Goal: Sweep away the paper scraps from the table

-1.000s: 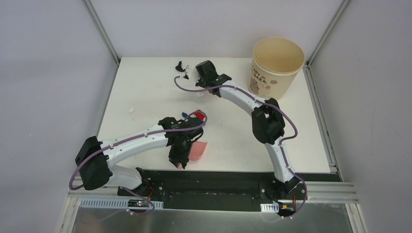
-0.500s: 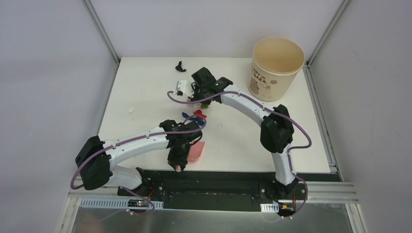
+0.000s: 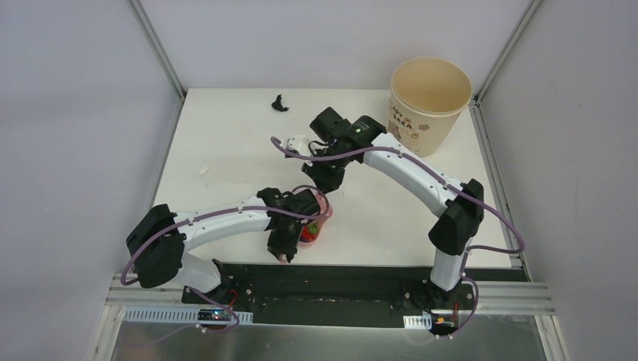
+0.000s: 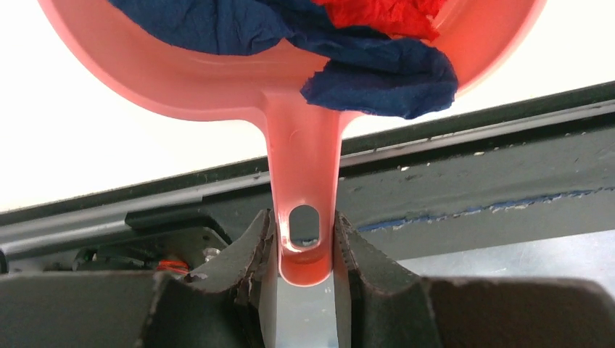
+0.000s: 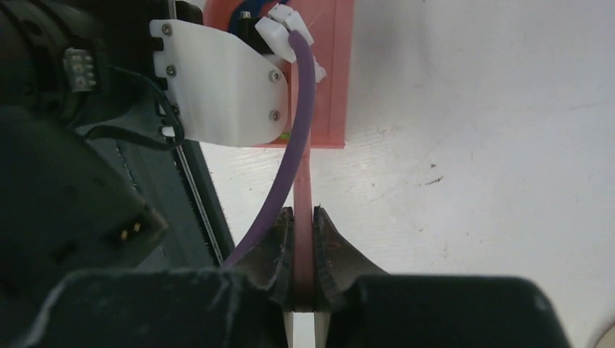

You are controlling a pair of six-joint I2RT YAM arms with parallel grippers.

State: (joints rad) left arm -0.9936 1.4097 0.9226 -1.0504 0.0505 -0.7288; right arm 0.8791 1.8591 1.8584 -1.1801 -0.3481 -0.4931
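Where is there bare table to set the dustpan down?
Free: the near edge of the table between the dustpan and the right arm; the far-left stretch between the black scrap and the white scrap. Crowded: the centre, where left gripper, right gripper and brush meet.

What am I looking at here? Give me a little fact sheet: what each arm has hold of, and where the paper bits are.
Left fingers: shut on the dustpan handle
Right fingers: shut on the thin brush handle
In the dustpan: dark blue scrap, red scrap
On the table: black scrap near the far edge, white scrap at the left side
Bucket: upright at the far right corner
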